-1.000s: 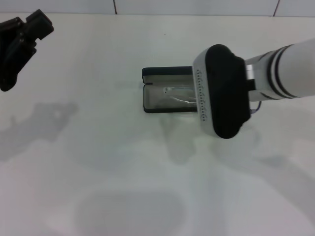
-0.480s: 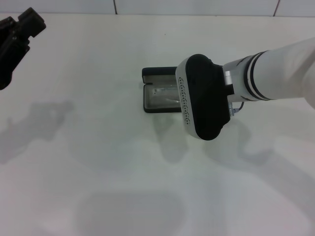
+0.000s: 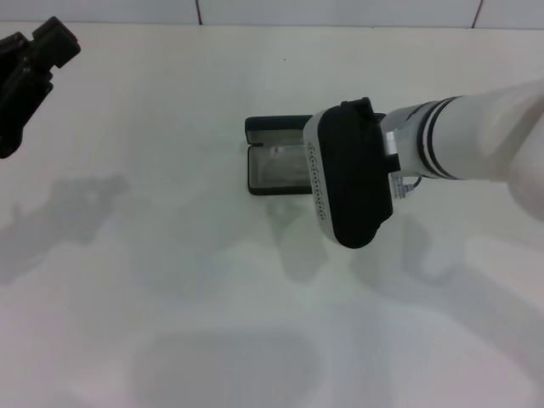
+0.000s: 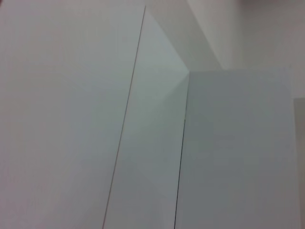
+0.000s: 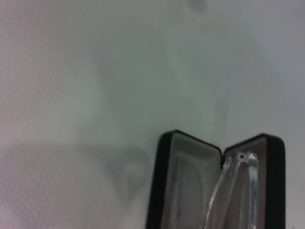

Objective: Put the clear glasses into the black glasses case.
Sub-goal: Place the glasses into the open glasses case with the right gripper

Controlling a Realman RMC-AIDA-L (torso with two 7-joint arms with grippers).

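1. Two arms on the rig, only one of them at work. We note the white table (image 3: 170, 280) first: broad, with nothing on it but the case and the shadows of the arms.

2. Right arm (image 3: 476, 140) reaches in from the robot's right, its black-and-white wrist housing hanging over the right half of the case. That covers the right gripper entirely in the head view, and the right wrist view shows none of its own fingers either, so we cannot tell whether it is released, clenched or grasping anything.

3. Left gripper (image 3: 30, 72) sits at the far left edge of the table, well apart from the case. We judge it parked. Its fingertips cannot be made out, so no call on its state. Its wrist view shows only plain white panels and seams.

4. Black glasses case (image 3: 274, 166) lies near the table's middle, lid open and standing up at the far side, grey lining facing up. We judge it lies open this way so the tray can take the glasses from above.

5. Clear glasses (image 5: 236, 191) appear in the right wrist view as a faint transparent frame, with one thin arm running along the case interior beside the hinge. We see part of them inside the case outline; whether they lie fully seated in the tray or are held just above it, we cannot tell.

6. Our judgement: placement is at or near its end, and the wrist hangs close over the case for that reason.
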